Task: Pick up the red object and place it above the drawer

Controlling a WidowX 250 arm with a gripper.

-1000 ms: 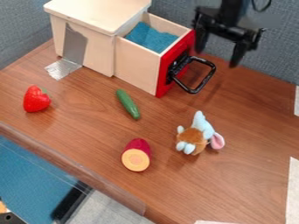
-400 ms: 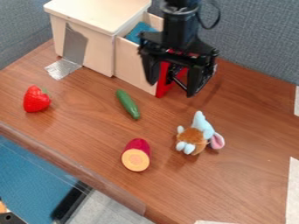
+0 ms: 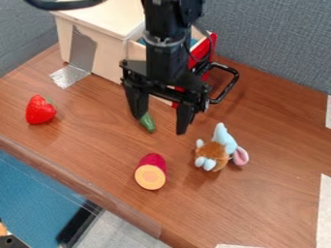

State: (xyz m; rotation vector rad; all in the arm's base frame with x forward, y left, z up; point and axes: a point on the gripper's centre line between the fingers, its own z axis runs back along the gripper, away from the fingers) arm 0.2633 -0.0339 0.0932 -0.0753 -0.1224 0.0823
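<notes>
So the claw (image 3: pixel 160 124) is hanging over the cuke (image 3: pixel 148 124), in front of the drawer (image 3: pixel 199 54), with its fingers wide apart. The strawberry (image 3: pixel 40 110), aka the red thing, is on the table (image 3: pixel 271 193) way over at the left of the camera view, well apart from the claw. The drawer's pulled out of its box (image 3: pixel 103 20), and there's some blue stuff (image 3: pixel 194 42) inside. Closer to the camera there's a cut potato (image 3: pixel 150 173) with reddish skin, and a plush (image 3: pixel 215 151) sits to the right of that.
</notes>
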